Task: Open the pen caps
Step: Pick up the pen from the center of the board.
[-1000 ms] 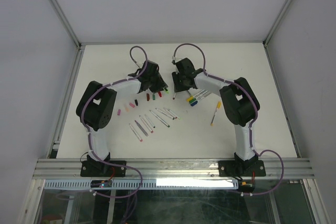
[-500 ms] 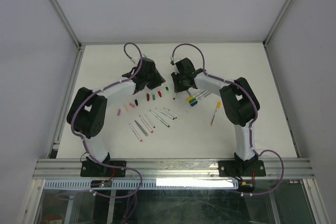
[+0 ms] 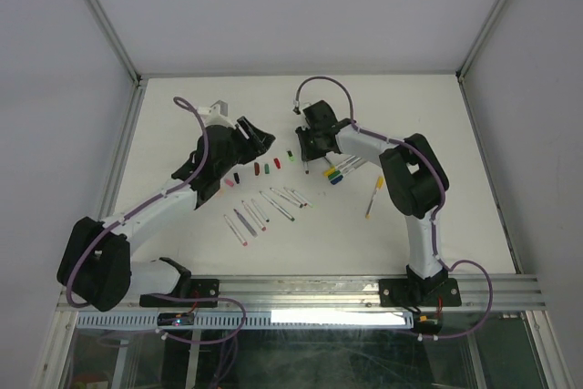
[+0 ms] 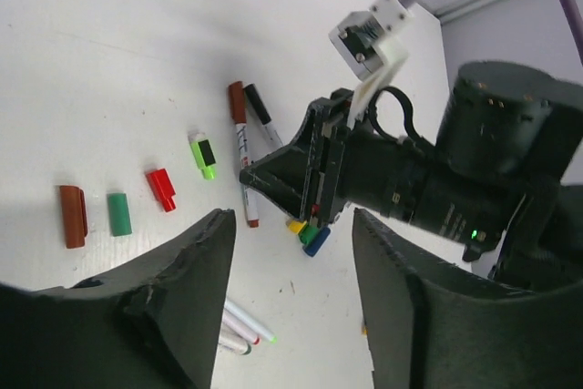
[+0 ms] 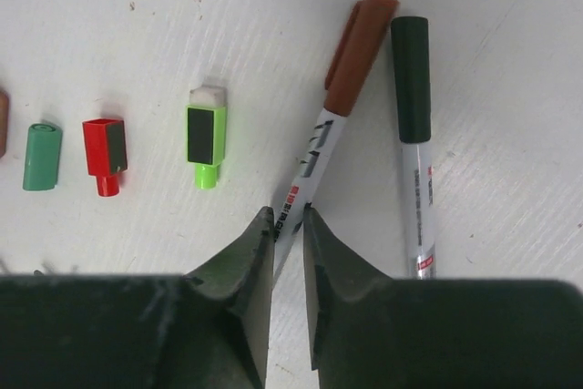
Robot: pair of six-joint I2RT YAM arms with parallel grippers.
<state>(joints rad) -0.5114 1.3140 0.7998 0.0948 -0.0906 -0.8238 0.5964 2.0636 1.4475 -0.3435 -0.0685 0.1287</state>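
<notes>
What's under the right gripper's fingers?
The brown-capped pen: its white barrel runs between the fingertips of the right gripper. The barrel's lower end is hidden behind them.

I saw the pen caps (image 3: 258, 169) in a row mid-table, with pens (image 3: 258, 214) between them and the near edge.

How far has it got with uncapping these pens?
Done: several loose caps lie in a row, uncapped pens nearby. In hand: the right gripper pinches the brown-capped pen; the left gripper is open. Left: the dark-capped pen beside it and a capped cluster.
</notes>
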